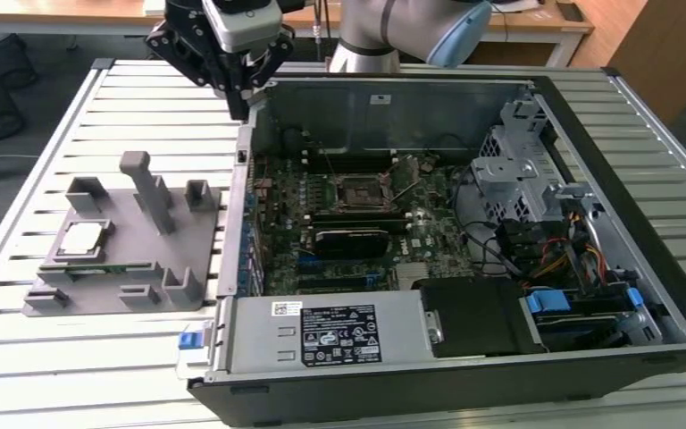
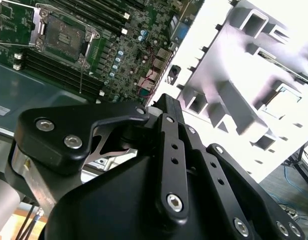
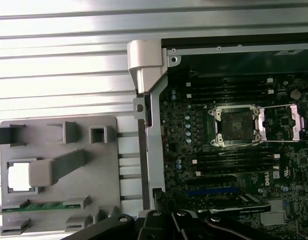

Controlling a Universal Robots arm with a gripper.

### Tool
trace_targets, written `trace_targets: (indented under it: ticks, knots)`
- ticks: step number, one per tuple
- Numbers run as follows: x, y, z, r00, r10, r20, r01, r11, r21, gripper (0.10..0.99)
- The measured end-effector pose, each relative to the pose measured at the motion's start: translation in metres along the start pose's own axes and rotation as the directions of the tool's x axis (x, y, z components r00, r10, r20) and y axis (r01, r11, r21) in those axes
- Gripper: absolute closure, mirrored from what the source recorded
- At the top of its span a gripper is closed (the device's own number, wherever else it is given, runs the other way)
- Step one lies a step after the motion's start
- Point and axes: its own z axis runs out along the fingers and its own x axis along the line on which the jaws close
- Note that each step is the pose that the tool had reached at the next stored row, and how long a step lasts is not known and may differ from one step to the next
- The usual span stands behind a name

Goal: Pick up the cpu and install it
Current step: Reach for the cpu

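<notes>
The cpu (image 1: 85, 238) is a small, flat square chip with a pale silver-grey metal top and a thin darker rim. It lies face up and level, seated in a square recess of the grey fixture block (image 1: 140, 246), close to that block's edge on the exterior view's left. The block rests on the slatted counter (image 1: 140, 107), toward its edge on the exterior view's left. In the first wrist view the cpu (image 3: 18, 177) glares almost white, one side hidden behind a grey post of the block.

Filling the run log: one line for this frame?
stage: pre-pick | gripper: shut, empty, above case corner | cpu: in fixture | socket: open, empty
</notes>
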Motion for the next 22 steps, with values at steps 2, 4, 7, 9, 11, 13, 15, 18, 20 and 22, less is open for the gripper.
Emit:
trace_targets:
  ticks: [2,4,7,9,11,13,15,18,20,22]
  knots:
    - [0.0018,-0.0001,0.0002,1.0,0.0,0.0,0.0,1.0,0.0,0.98]
    - [0.0037,-0.0003,0.0004,1.0,0.0,0.0,0.0,1.0,0.0,0.98]
    - [0.0066,-0.0005,0.0008,1.0,0.0,0.0,0.0,1.0,0.0,0.98]
    - [0.0085,-0.0007,0.001,1.0,0.0,0.0,0.0,1.0,0.0,0.98]
    - [0.0104,-0.0008,0.0013,1.0,0.0,0.0,0.0,1.0,0.0,0.98]
    - [0.0124,-0.001,0.0016,1.0,0.0,0.0,0.0,1.0,0.0,0.98]
    - [0.0147,-0.0012,0.0018,1.0,0.0,-0.0001,0.0,1.0,0.0,0.98]
    - [0.0204,-0.0017,0.0021,1.0,0.0,-0.0001,0.0,1.0,0.0,0.98]
    - [0.025,-0.002,0.0025,1.0,0.0,-0.0001,0.0,1.0,0.0,0.98]
    - [0.0298,-0.0024,0.0031,1.0,0.0,-0.0002,0.0,1.0,0.0,0.98]
